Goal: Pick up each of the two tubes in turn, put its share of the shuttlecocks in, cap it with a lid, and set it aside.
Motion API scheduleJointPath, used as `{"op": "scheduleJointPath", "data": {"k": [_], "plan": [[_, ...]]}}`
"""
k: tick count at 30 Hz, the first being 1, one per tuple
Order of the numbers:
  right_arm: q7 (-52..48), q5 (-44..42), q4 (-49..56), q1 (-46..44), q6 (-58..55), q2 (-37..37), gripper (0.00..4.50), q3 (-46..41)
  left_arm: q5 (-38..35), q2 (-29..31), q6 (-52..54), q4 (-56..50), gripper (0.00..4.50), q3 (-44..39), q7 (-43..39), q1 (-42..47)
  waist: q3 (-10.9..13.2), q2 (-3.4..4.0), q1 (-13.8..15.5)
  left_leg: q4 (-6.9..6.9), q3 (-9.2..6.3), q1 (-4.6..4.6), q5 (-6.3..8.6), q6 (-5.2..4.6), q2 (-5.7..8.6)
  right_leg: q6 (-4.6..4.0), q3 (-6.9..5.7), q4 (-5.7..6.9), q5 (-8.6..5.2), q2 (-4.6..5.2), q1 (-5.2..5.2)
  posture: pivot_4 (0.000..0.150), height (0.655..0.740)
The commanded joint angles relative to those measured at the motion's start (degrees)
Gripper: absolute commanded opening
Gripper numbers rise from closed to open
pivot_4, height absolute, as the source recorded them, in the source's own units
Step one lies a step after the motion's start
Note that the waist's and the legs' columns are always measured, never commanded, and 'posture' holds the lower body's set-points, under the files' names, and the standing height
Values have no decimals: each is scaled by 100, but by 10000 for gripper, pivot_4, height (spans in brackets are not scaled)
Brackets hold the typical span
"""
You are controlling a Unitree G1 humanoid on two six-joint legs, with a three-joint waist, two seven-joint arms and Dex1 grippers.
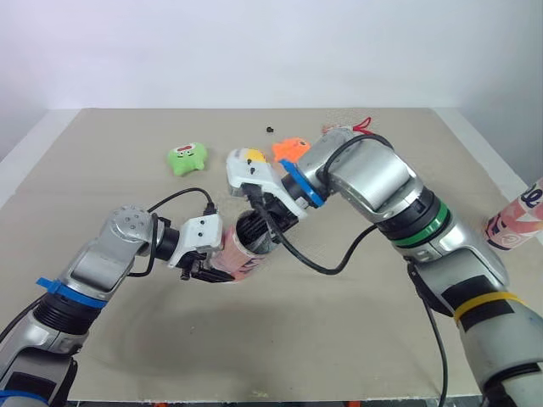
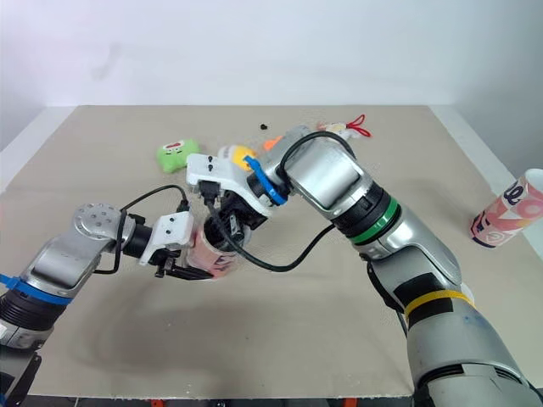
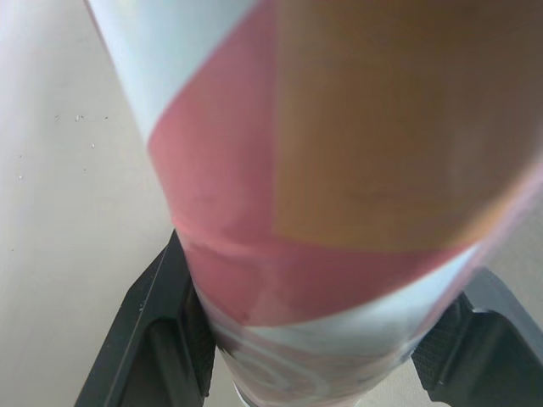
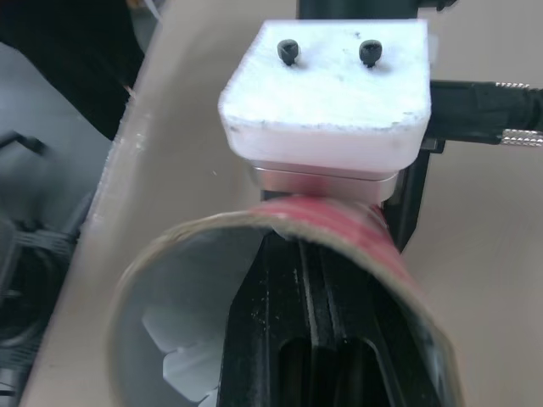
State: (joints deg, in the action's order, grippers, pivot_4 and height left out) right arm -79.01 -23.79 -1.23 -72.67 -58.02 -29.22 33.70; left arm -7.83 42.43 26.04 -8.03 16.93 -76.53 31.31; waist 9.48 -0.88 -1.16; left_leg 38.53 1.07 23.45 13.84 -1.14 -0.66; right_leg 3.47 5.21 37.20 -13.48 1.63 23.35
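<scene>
tube (image 3: 322, 212): printed paper-card, smooth, bit of sheen, rim (image 4: 280, 222) raw brown card | bench (image 1: 339, 331): matt beige board | left gripper (image 3: 318, 356) pads (image 3: 439, 343): black, grainy

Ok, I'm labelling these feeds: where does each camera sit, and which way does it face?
Left and right eye: on the head, facing forward and down at the table; both arms show.
Left wrist: on that wrist, facing along left gripper clamping the tube.
Right wrist: facing along right gripper into the tube's mouth.
All share the tube.
</scene>
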Motion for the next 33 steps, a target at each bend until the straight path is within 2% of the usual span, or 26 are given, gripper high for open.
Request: {"op": "scheduleJointPath", "data": {"k": [1, 6, 15, 18, 28, 33], "plan": [[-318, -472, 355, 32, -165, -387, 414, -719, 101, -75, -21, -7, 24308, 220, 117, -41, 0, 0, 7, 0, -3, 3, 0, 0, 4, 1, -5, -1, -1, 6, 0, 1500, 7400], [-454, -963, 880, 403, -441, -1176, 414, -1403, 75, -132, -91, 36, 24308, 212, 97, -34, 1, 2, 17, 0, -26, 19, 0, 0, 14, 4, -30, -8, -2, 23, 1, 1500, 7400], [322, -1555, 1297, 840, -976, -1483, 414, -2481, 25, -233, -167, 92, 24308, 183, 63, 43, 2, 4, 32, 2, -43, 34, -1, -1, 19, 3, -50, -10, -7, 32, 1, 1500, 7400], [492, -1743, 1604, 1022, -1138, -1586, 414, -2575, 20, -188, -177, 86, 24308, 208, -4, 8, 1, 4, 31, 3, -58, 50, -1, -1, 38, 11, -64, -12, -11, 54, 8, 1500, 7400], [686, -1403, 1540, 646, -1020, -1162, 414, -1400, 58, -263, -274, 308, 24308, 312, -100, 228, 2, 6, 29, 3, -95, 66, -7, -6, 54, 11, -93, -10, -12, 65, 8, 1500, 7400], [464, -671, 1209, 367, -521, -921, 414, -134, 50, -221, -218, 254, 24308, 293, -105, 185, 2, 6, 23, 2, -106, 72, -8, -7, 70, 19, -101, -10, -17, 80, 8, 1500, 7400]]}}
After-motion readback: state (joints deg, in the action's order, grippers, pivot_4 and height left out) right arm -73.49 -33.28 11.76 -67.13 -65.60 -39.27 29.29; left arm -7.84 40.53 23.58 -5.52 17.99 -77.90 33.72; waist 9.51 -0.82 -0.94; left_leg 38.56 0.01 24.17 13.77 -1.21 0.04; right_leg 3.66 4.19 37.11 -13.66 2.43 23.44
